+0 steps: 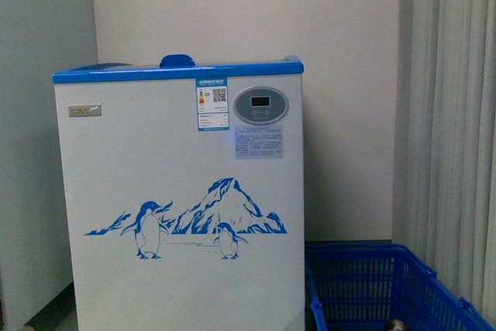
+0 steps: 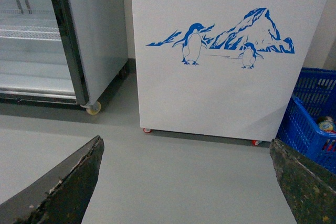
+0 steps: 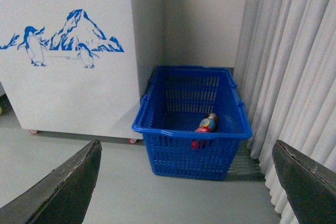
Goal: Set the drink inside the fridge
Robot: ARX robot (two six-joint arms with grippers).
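Fridge point(image 1: 178, 191): dead ahead at robot's 12 o'clock. White chest, blue top rim, penguin pic. Lid seen edge-on from front view, so can't tell if it's slid open.
Basket point(image 3: 191, 132): blue mesh, on the floor just beside the fridge, approx robot's 2 o'clock. Curtain at its 3.
Drink point(image 3: 206, 124): lying on its side on the basket floor, near the front wall. Not in the fridge yet.
L end effector point(image 2: 185, 141): released, jaws spread wide, nothing between. Faces the fridge front, low over the floor.
R end effector point(image 3: 186, 142): released too, wide and empty. It looks down on the basket from outside its front wall.
Step in hand: prob. the reach for the drink; task looks barely begun.
Doing it well: R arm is the nearer one. Drop in from above, inside the rim, jaws set across the bottle's body, not along it. Close on the mid-label, not the cap end. Lift straight up before swinging toward 12.
Risk: a round bottle may roll if nudged, and the fingers could snag the mesh.
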